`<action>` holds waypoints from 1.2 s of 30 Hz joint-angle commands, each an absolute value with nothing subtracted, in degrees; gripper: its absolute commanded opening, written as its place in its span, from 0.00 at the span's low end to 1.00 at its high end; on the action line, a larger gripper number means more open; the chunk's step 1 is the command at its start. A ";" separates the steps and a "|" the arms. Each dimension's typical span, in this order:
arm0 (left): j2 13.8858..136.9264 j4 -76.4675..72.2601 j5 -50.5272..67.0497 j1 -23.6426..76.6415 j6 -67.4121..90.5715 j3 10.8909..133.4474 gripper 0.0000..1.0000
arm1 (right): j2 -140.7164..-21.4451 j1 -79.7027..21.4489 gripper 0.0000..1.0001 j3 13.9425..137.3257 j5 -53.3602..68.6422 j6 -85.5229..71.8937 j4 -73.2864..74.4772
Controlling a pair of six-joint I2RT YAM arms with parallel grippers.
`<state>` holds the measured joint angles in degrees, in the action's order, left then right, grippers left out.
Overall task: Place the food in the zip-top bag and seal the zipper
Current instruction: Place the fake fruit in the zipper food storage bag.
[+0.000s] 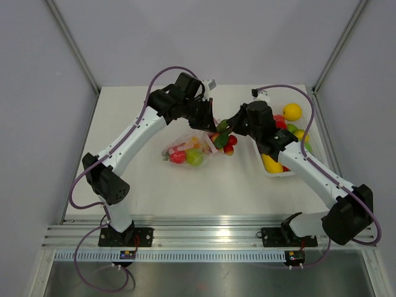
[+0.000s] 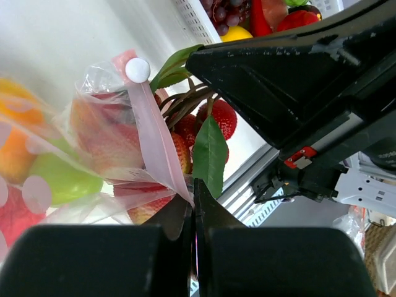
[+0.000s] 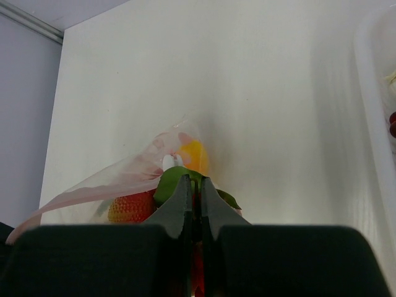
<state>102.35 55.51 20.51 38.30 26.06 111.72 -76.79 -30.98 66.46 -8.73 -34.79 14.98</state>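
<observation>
The clear zip-top bag (image 1: 185, 150) lies mid-table with red, green and orange food inside. My left gripper (image 1: 208, 122) is shut on its pink zipper strip (image 2: 154, 139) and holds the mouth edge up; the white slider (image 2: 137, 69) sits at the strip's end. In the left wrist view the left gripper (image 2: 193, 189) pinches the strip. My right gripper (image 1: 230, 122) is shut on the green leaves of a strawberry bunch (image 1: 228, 144), held right at the bag's mouth. In the right wrist view the right gripper (image 3: 193, 180) clamps the leaf, with a strawberry (image 3: 129, 207) and the bag (image 3: 117, 176) behind.
The white tray (image 1: 276, 172) stands at the right with a lemon (image 1: 292, 111), a yellow piece (image 1: 271, 163) and other food. Its rim shows in the right wrist view (image 3: 371, 93). The two grippers are close together above the bag's mouth.
</observation>
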 commanded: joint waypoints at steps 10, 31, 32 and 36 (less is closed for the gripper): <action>102.66 51.85 24.26 38.06 28.30 114.35 0.00 | -71.11 -33.93 0.00 68.82 -8.00 -43.41 13.36; 103.53 48.87 30.76 37.53 30.06 117.69 0.00 | -77.00 -35.86 0.00 65.04 -11.16 -47.29 14.50; 103.62 48.87 30.76 37.44 30.23 117.69 0.00 | -76.64 -36.21 0.00 65.91 -11.60 -46.24 14.94; 103.97 48.43 30.85 37.09 30.50 117.86 0.00 | -76.55 -37.53 0.00 68.46 -4.96 -40.88 16.42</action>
